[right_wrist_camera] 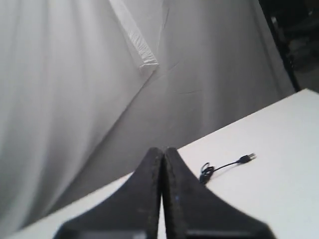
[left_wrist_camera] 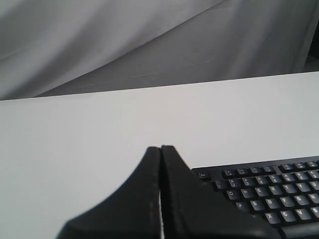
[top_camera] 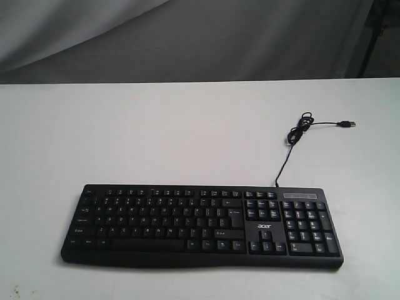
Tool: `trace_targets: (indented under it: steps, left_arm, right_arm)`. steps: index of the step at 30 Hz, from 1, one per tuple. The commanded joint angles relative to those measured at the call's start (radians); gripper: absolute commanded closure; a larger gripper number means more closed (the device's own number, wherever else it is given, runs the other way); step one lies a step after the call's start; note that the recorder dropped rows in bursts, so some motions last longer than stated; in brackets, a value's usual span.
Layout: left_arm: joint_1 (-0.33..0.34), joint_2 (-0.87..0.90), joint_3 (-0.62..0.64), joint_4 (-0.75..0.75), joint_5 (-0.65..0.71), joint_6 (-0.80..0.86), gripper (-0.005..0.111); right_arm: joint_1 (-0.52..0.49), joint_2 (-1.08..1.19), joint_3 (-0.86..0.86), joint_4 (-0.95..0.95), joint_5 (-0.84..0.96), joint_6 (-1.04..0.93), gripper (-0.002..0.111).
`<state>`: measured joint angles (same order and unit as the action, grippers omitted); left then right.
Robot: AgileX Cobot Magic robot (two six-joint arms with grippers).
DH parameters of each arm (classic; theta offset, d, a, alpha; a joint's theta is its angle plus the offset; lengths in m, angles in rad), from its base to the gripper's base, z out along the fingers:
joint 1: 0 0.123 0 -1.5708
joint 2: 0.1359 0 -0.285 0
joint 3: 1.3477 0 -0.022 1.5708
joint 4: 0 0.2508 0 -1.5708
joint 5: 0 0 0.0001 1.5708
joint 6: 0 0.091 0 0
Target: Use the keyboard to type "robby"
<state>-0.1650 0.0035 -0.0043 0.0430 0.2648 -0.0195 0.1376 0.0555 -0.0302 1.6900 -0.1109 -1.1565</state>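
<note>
The black keyboard (top_camera: 201,225) lies flat near the front of the white table (top_camera: 156,131), number pad to the right, with the "acer" logo showing. Its thin cable (top_camera: 294,140) runs back to a loose coil and a USB plug (top_camera: 347,124). Neither arm shows in the exterior view. In the left wrist view my left gripper (left_wrist_camera: 160,148) is shut with nothing in it, held above the table beside the keyboard (left_wrist_camera: 269,191) at its Esc corner. My right gripper (right_wrist_camera: 163,150) is shut and empty too, with the coiled cable (right_wrist_camera: 207,172) and plug (right_wrist_camera: 246,158) beyond it.
A grey cloth backdrop (top_camera: 187,37) hangs behind the table's far edge. A dark stand (top_camera: 381,31) is at the back right corner. Small specks mark the table's front left corner (top_camera: 15,290).
</note>
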Motion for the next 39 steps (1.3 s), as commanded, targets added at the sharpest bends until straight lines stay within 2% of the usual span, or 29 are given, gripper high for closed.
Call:
trace_targets:
  steps: [1,4,5,6,8,10,13,18,23,34,39]
  left_arm:
    - [-0.006,-0.003,0.004,0.005,-0.005,-0.003,0.107]
    - [-0.006,-0.003,0.004,0.005,-0.005,-0.003,0.107]
    - [-0.006,-0.003,0.004,0.005,-0.005,-0.003,0.107]
    - [-0.006,-0.003,0.004,0.005,-0.005,-0.003,0.107]
    - [-0.006,-0.003,0.004,0.005,-0.005,-0.003,0.107]
    - [-0.006,-0.003,0.004,0.005,-0.005,-0.003,0.107]
    - [-0.006,-0.003,0.004,0.005,-0.005,-0.003,0.107]
    - [-0.006,-0.003,0.004,0.005,-0.005,-0.003,0.107]
    - [-0.006,-0.003,0.004,0.005,-0.005,-0.003,0.107]
    - [-0.006,-0.003,0.004,0.005,-0.005,-0.003,0.107]
    - [-0.006,-0.003,0.004,0.005,-0.005,-0.003,0.107]
  right_arm:
    - [-0.007,-0.003,0.004,-0.284,-0.038,0.615,0.108]
    - [-0.007,-0.003,0.004,-0.62,-0.055,0.933,0.108]
    - [-0.007,-0.003,0.004,-0.744,-0.046,0.961,0.108]
    - [-0.007,-0.003,0.004,-0.958,0.003,0.963,0.108]
    - [-0.007,-0.003,0.004,-1.198,0.128,0.963,0.108]
    - [-0.007,-0.003,0.017,-1.287,0.193,0.963,0.108]
    - [-0.007,-0.003,0.03,-1.315,0.235,0.973,0.108]
    - [-0.007,-0.003,0.03,-1.35,0.227,1.165,0.108]
    - [-0.007,-0.003,0.03,-1.397,0.239,1.165,0.108]
    - [-0.007,-0.003,0.03,-1.744,0.411,1.163,0.108]
    - [-0.007,-0.009,0.03,-1.75,0.414,1.175,0.108]
